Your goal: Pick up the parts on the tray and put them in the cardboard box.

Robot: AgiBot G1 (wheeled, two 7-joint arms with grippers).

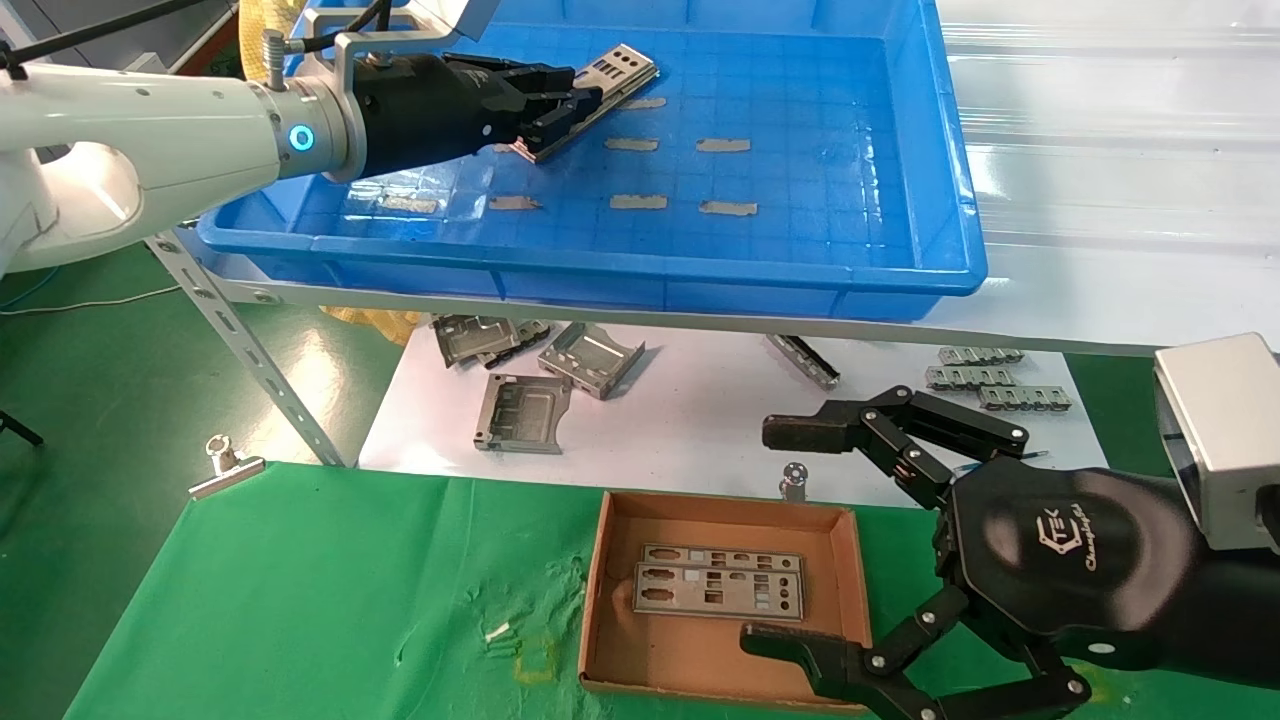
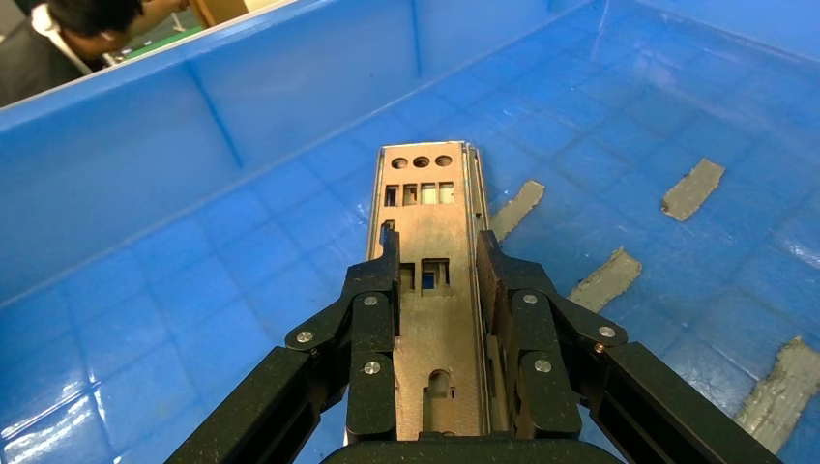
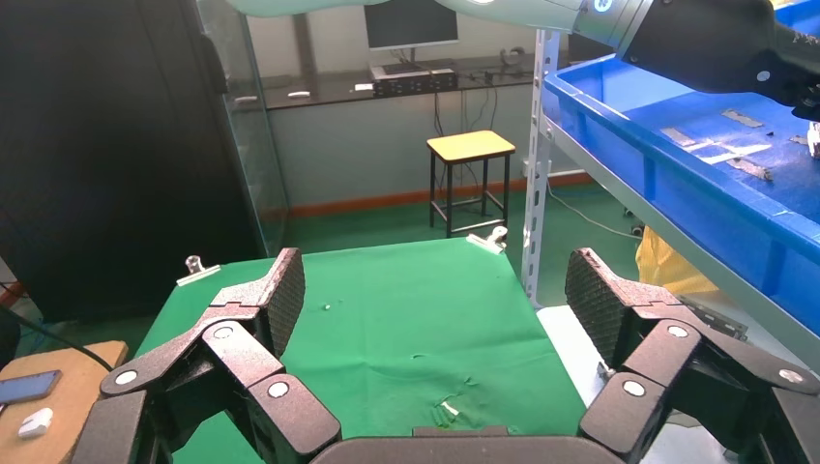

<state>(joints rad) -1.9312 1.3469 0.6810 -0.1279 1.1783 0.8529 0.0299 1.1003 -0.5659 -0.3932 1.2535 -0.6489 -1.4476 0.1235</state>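
The blue tray (image 1: 900, 270) sits on a raised shelf at the back. My left gripper (image 1: 585, 100) is inside its far left part, shut across the long edges of a silver punched plate (image 1: 620, 68). The left wrist view shows the plate (image 2: 425, 208) running out between the fingers (image 2: 372, 319), its far end over the tray floor (image 2: 242, 261). The cardboard box (image 1: 598, 590) lies on the green cloth below and holds two plates (image 1: 720, 592). My right gripper (image 1: 762, 535) is open and empty just right of the box; it also shows open in its own wrist view (image 3: 435, 300).
Grey tape strips (image 1: 724, 145) are stuck to the tray floor. Folded grey brackets (image 1: 590, 358) and toothed connector strips (image 1: 985, 378) lie on the white sheet under the shelf. A slanted shelf strut (image 1: 240, 350) and a binder clip (image 1: 225, 468) are at the left.
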